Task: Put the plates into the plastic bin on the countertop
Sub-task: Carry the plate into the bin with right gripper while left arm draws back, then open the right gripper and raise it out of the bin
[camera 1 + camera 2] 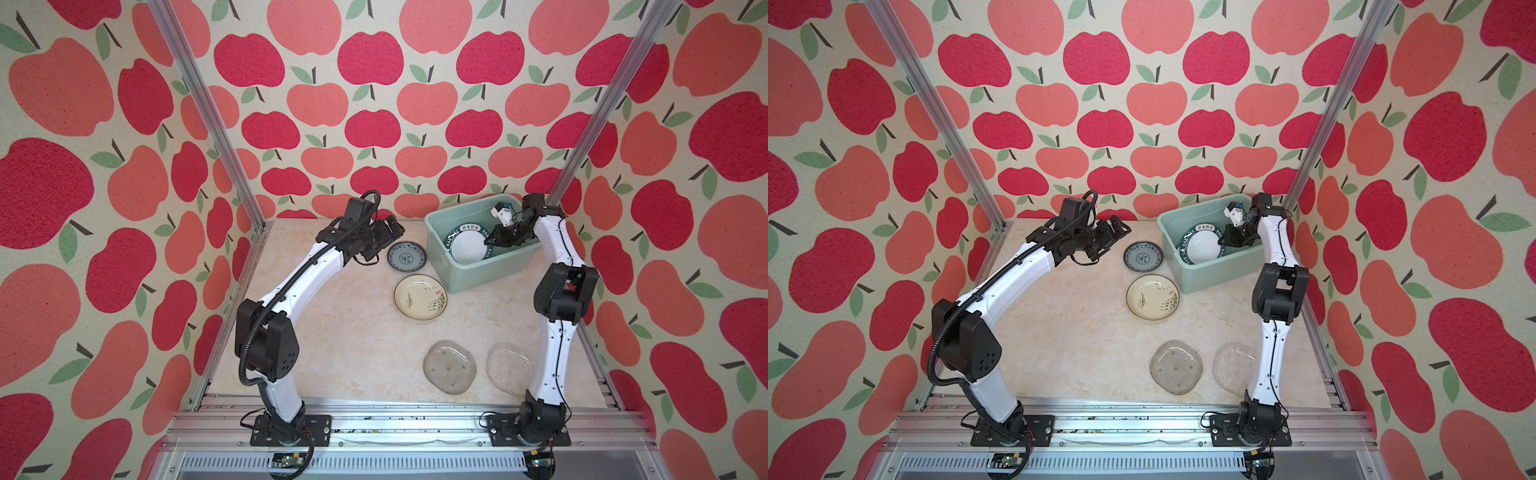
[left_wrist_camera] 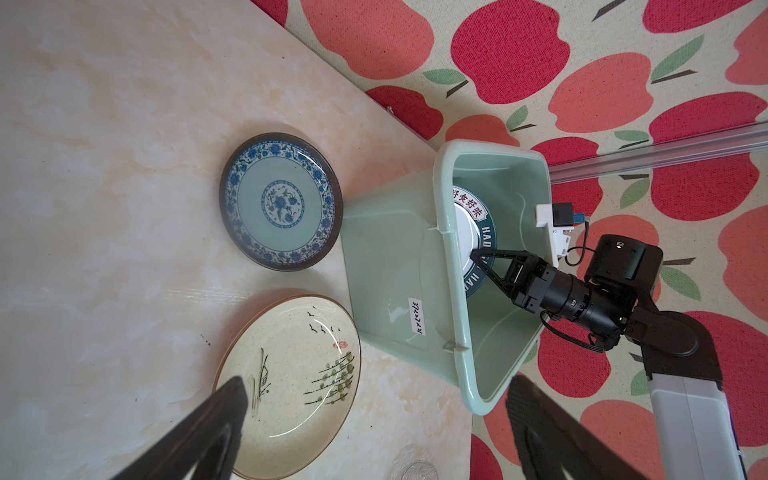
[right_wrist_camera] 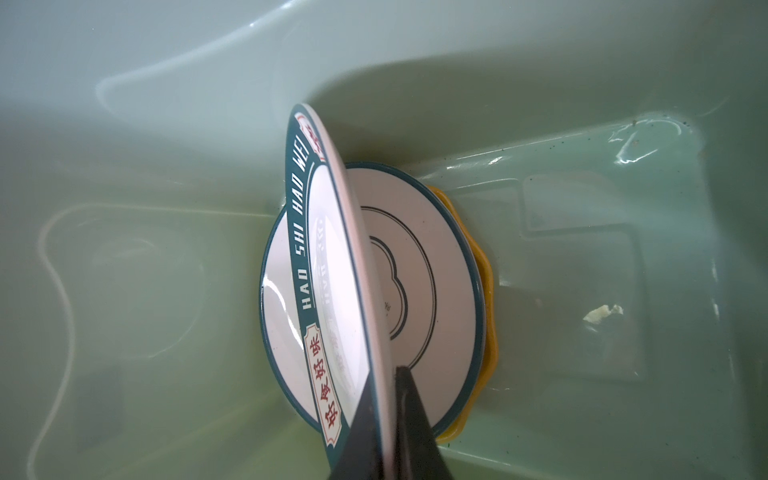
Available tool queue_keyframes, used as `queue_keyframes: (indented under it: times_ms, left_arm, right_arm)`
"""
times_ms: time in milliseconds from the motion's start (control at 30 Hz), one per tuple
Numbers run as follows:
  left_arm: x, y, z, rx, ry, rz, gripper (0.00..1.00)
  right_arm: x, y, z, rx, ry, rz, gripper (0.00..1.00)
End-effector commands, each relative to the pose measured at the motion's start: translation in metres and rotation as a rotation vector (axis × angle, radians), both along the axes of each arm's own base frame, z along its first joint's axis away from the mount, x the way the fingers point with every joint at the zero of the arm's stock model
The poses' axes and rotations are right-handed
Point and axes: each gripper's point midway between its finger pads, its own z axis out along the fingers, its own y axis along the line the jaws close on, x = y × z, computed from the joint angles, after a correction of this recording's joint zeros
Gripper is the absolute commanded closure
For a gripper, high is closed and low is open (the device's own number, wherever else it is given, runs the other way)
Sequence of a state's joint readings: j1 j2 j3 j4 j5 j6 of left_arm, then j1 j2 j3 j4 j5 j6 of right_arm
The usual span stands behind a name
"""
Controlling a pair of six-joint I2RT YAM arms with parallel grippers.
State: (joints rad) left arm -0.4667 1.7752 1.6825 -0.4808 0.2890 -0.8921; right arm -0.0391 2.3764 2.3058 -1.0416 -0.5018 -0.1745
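One white lettered plate, its teal rim printed with words and red characters, is pinched by the edge in the right gripper. The jaws are closed hard on the rim, a finger on either face. The plate stands tilted out ahead of the fingertips, inside the plastic bin. Beyond it, farther from the gripper, a banded plate lies flat on the bin's floor, white with a thin teal edge. Under that, a yellow plate shows only its scalloped margin. Whether the held plate's far edge touches this stack cannot be told.

Outside the bin, the left gripper hangs above the countertop with its jaws spread wide and nothing between them. Just past its fingertips and lower lies the blue plate, flat and just beside the bin's wall. In the left wrist view the cream plate lies below the spread fingers, one of them crossing over its rim. It sits near the blue plate but apart from it. Well back from both grippers, toward the arms' bases, lie a glass plate and a second glass plate, the second partly behind the right arm. Apple-print walls stand around the countertop.
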Motion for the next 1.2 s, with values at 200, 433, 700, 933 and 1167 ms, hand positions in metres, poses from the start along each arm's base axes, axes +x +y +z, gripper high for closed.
queue_keyframes:
  times_ms: [200, 433, 700, 933, 1167]
  left_arm:
    - [-0.003, -0.009, 0.004, 0.011, -0.012, -0.048, 0.00]
    - [-0.005, -0.008, -0.001, 0.014, 0.005, -0.048, 0.00]
    - [-0.005, -0.010, -0.010, 0.020, 0.030, -0.053, 0.00]
    - [-0.006, -0.011, -0.017, 0.032, 0.047, -0.058, 0.00]
    - [-0.013, -0.008, -0.026, 0.060, 0.060, -0.072, 0.00]
  right_arm:
    - [0.004, -0.005, -0.028, -0.068, 0.055, -0.035, 0.85]
    - [0.003, -0.003, -0.041, -0.093, 0.080, -0.034, 0.83]
    - [0.001, -0.005, -0.057, -0.136, 0.107, -0.037, 0.74]
    - [0.000, -0.002, -0.064, -0.152, 0.116, -0.027, 0.69]
    - [-0.001, 0.001, -0.053, -0.167, 0.098, -0.020, 0.57]
